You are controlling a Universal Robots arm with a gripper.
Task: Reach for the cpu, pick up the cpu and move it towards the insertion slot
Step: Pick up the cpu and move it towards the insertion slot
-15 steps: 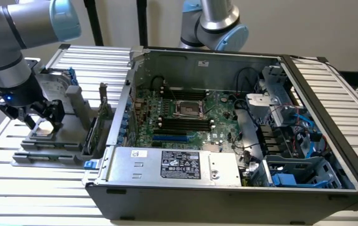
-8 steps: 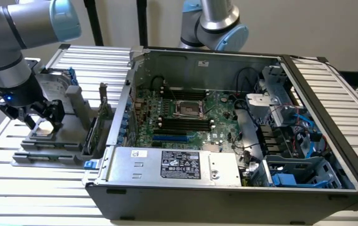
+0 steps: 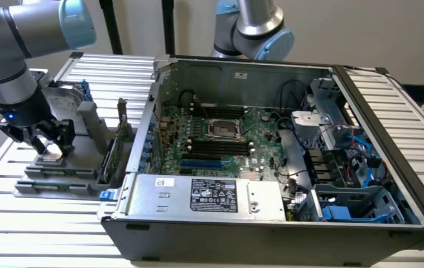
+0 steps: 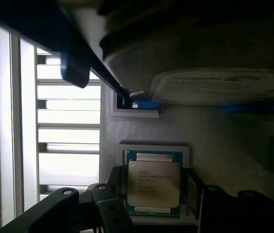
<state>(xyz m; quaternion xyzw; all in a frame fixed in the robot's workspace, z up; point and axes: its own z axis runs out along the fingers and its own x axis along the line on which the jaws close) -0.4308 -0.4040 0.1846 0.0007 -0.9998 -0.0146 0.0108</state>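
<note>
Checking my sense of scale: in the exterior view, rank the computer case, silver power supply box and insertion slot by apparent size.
Largest: computer case.
Then: silver power supply box.
Smallest: insertion slot, plainly so, though it sits farther back.

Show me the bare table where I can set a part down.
Free: slatted table in front of the grey fixture and the computer case, and behind the fixture. Crowded: the fixture, under the gripper, and the case's inside.
</note>
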